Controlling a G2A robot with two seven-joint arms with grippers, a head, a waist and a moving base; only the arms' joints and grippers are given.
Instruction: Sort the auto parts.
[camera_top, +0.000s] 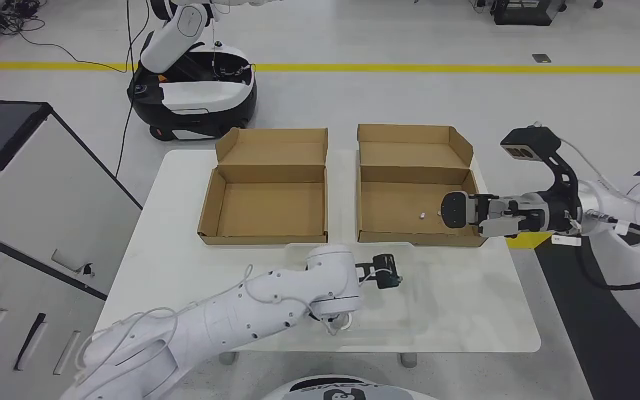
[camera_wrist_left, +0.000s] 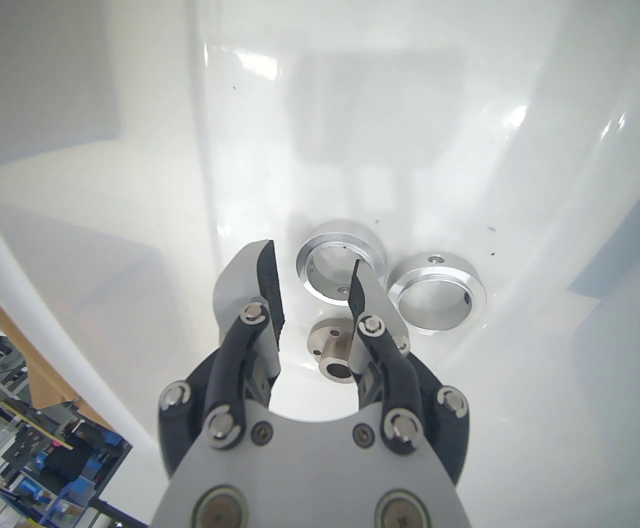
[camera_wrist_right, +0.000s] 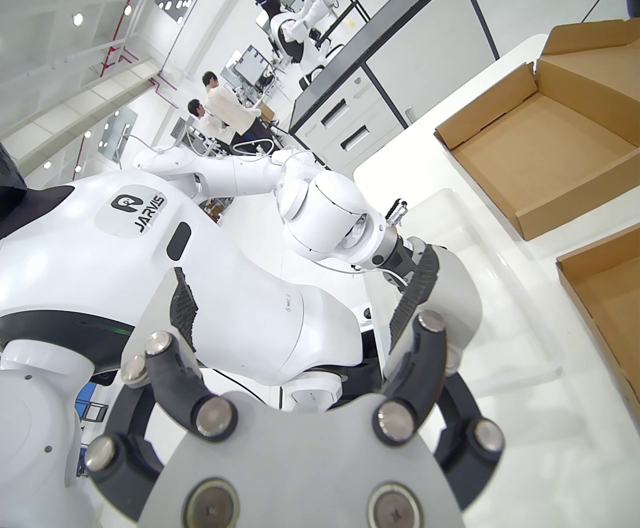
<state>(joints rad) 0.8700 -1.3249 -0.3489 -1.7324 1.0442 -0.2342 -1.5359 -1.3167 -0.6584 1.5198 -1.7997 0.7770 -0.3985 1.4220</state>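
Three metal parts lie close together on the floor of the white tray (camera_wrist_left: 400, 150) at the near edge of the table (camera_top: 170, 240), under my left gripper (camera_wrist_left: 311, 254). Its fingers are partly open and grip nothing. The flanged hub (camera_wrist_left: 332, 352) lies between them, close to the palm, with its bore turned toward the wrist camera. Just past it sits one aluminium collar (camera_wrist_left: 340, 237), partly behind a fingertip. Just beside that, outside the fingers, is the second collar (camera_wrist_left: 435, 275); whether the two rings touch I cannot tell.

Farther out, my right gripper (camera_wrist_right: 305, 272) hovers over the near corner of the cardboard box on my right (camera_top: 390, 205), its fingers wide apart and also empty. Two small silvery parts rest on that box's floor, near the gripper. The cardboard box on my left (camera_top: 265, 205) stands just beside the other, lid flap open, toward the far side of the table.
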